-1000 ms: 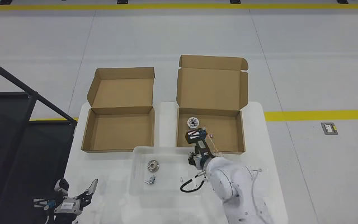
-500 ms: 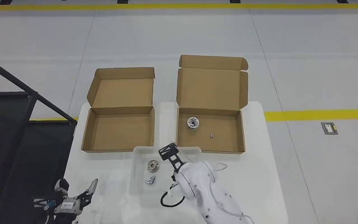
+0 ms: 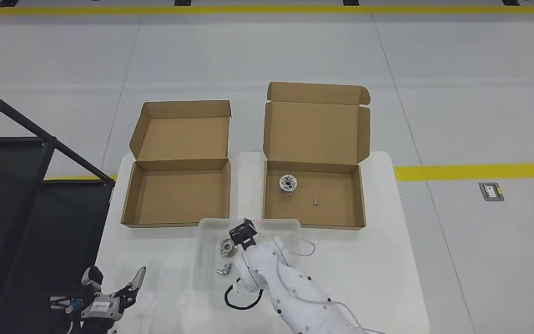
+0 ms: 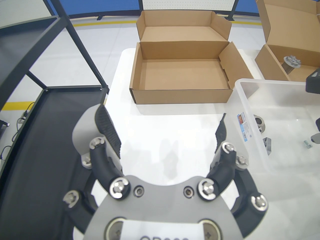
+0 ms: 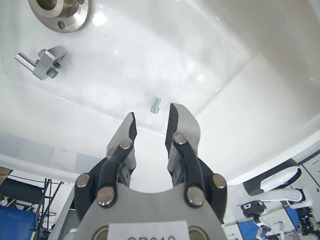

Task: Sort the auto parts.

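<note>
Inside the clear plastic bin lie a round metal flange, a small bracket with a pin and a small bolt. My right gripper hangs open over the bin, the bolt just beyond its fingertips, nothing held. The right arm covers the bin's middle in the top view. The right cardboard box holds a toothed hub and a small screw. My left gripper stands open above the table's near left corner.
The left cardboard box is open with bare cardboard inside. A black rack stands left of the white table. Bare table lies between the left gripper and the bin.
The right arm swung from the right cardboard box back over the clear bin, moving left. A small screw now lies in that box. The left arm has not moved.
</note>
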{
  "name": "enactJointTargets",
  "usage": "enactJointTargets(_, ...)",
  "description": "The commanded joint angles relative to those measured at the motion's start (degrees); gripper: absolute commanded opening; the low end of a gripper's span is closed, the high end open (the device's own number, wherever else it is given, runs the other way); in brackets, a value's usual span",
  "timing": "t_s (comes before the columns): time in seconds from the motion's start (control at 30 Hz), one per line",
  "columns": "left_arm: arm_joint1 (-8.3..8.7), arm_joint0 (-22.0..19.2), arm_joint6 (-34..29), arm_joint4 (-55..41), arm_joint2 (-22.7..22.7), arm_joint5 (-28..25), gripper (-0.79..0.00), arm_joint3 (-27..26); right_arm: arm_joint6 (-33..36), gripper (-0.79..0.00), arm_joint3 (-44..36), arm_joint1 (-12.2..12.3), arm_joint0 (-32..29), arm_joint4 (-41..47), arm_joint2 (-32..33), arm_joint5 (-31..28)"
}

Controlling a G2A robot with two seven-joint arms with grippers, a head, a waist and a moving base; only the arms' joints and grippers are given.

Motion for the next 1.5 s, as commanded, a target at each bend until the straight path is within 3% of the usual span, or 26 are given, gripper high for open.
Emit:
enactJointTargets(0.0,0.0,0.0,0.0,0.0,0.0,0.0,0.0,0.0,-0.5,-0.471,2.0,-0.4,0.6,0.9,0.2,0.6)
enactJointTargets(0.27,0.0,0.0,0.0,0.0,0.0,0.0,0.0,0.0,-3.6,-0.483,6.0,-1.1,1.3,2.9,2.3,2.7)
enactJointTargets(0.9,0.0,0.0,0.0,0.0,0.0,0.0,0.0,0.0,-7.8,-0.502,1.5,-0.2,-3.9,3.5,7.6,1.4)
enactJointTargets(1.3,0.0,0.0,0.0,0.0,0.0,0.0,0.0,0.0,-8.2,-0.511,3.5,-0.3,-3.8,3.9,8.9,1.3)
enactJointTargets(1.47,0.0,0.0,0.0,0.0,0.0,0.0,0.0,0.0,-8.7,-0.563,4.8,-0.5,-3.3,4.6,9.2,1.2)
